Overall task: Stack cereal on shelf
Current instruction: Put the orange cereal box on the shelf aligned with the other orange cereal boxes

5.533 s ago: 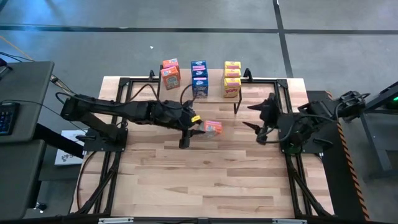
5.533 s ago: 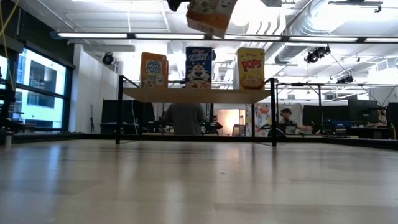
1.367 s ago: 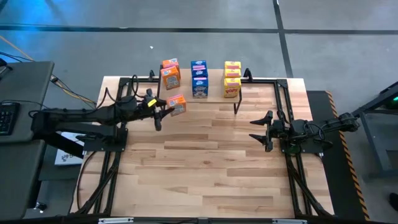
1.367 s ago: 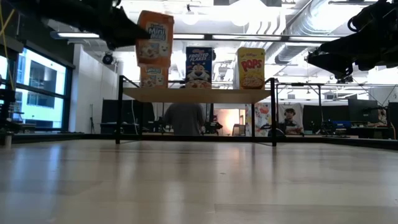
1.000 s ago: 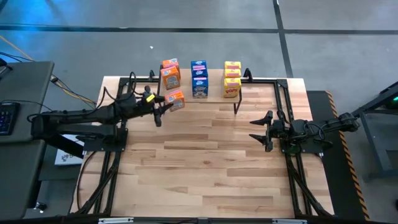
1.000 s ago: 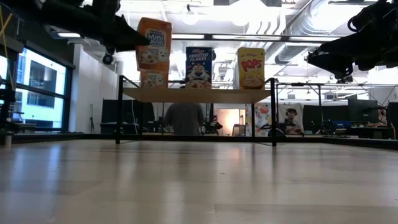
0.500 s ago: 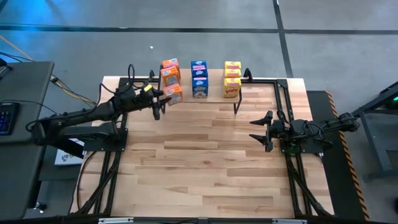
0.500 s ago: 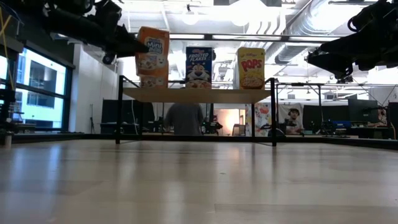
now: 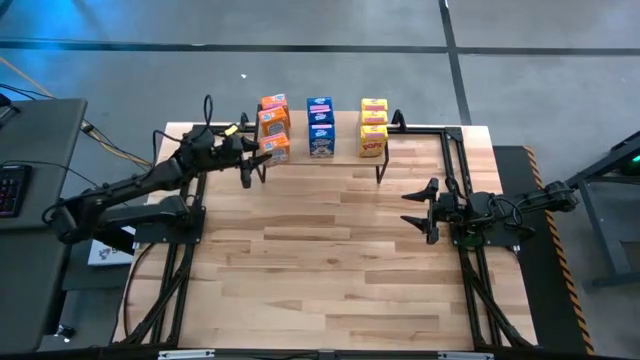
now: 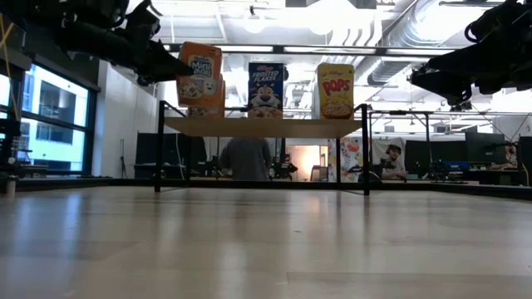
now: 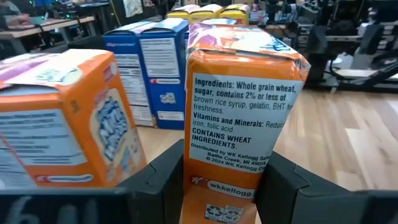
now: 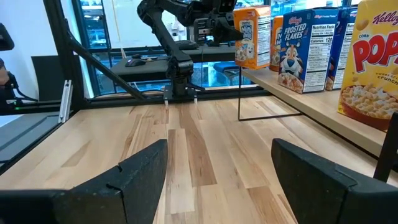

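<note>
The orange box (image 11: pixel 239 118) between the dark, matt plastic fingers (image 11: pixel 163 180) is smooth printed cardboard. The shelf (image 10: pixel 266 126) is pale wood on thin black metal legs. The table (image 9: pixel 340 270) is smooth wood.

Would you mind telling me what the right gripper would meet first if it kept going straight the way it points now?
Likely nothing on the table: the right gripper, open and empty, points across bare tabletop toward the left arm's base.

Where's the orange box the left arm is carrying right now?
In the high view the orange box is gripped in the left tool at the shelf's left end, just in front of the orange boxes there.
</note>
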Action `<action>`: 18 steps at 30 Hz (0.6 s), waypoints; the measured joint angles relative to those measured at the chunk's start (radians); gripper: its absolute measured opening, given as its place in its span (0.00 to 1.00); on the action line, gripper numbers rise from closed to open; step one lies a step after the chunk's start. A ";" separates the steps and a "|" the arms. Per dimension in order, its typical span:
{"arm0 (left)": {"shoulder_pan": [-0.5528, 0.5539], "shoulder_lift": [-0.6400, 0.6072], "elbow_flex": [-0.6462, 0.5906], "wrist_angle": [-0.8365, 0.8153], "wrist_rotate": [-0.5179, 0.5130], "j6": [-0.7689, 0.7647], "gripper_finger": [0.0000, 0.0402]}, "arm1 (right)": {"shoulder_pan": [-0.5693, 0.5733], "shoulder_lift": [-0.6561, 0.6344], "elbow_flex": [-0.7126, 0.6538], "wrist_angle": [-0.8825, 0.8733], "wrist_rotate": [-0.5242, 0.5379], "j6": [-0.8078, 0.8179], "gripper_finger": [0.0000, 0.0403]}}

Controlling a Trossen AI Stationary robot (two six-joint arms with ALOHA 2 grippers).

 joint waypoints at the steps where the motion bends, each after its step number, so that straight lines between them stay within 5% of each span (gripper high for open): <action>1: 0.009 0.004 0.000 0.001 0.009 0.008 0.36 | 0.000 0.000 0.000 0.000 0.000 0.000 0.69; 18: 0.077 0.098 0.001 0.066 0.049 0.041 0.36 | 0.000 0.000 0.000 0.000 0.003 0.000 0.69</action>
